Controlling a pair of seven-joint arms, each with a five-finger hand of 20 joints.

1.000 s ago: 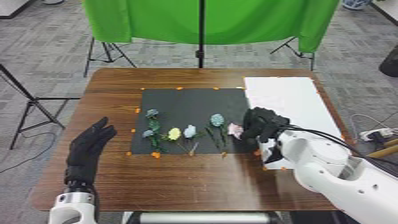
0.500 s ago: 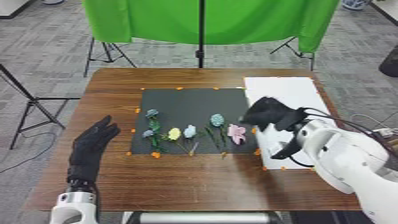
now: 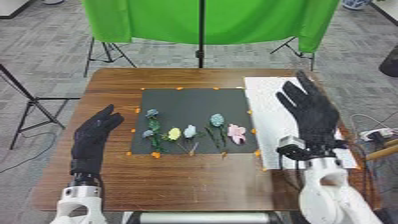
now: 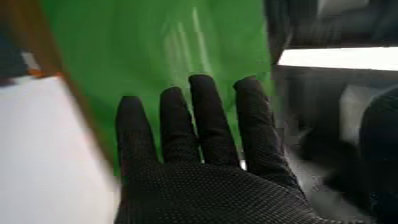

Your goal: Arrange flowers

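In the head view, a row of artificial flowers lies on the black mat [image 3: 182,102]: blue-green flowers with leafy stems [image 3: 155,131] at the left, a yellow flower [image 3: 174,134], a pale blue flower [image 3: 190,131], a teal flower [image 3: 217,120] and a pink flower [image 3: 236,132] near the right edge. My right hand [image 3: 315,117] is over the white board, right of the mat, open with straight fingers and holding nothing. The right wrist view has the right hand [image 4: 209,185] with fingers spread. My left hand [image 3: 91,140] is held open above the table's left side, apart from the flowers.
The white board [image 3: 271,100] lies beside the mat on the brown table [image 3: 195,185]. Orange tape marks [image 3: 155,155] edge the mat. Behind the table hang a green cloth [image 3: 160,22] and its stand [image 3: 201,52].
My right hand has left the pink flower at the mat's right edge, swung over the white board and straightened its fingers. The pink flower is now uncovered. The left hand has shifted slightly.
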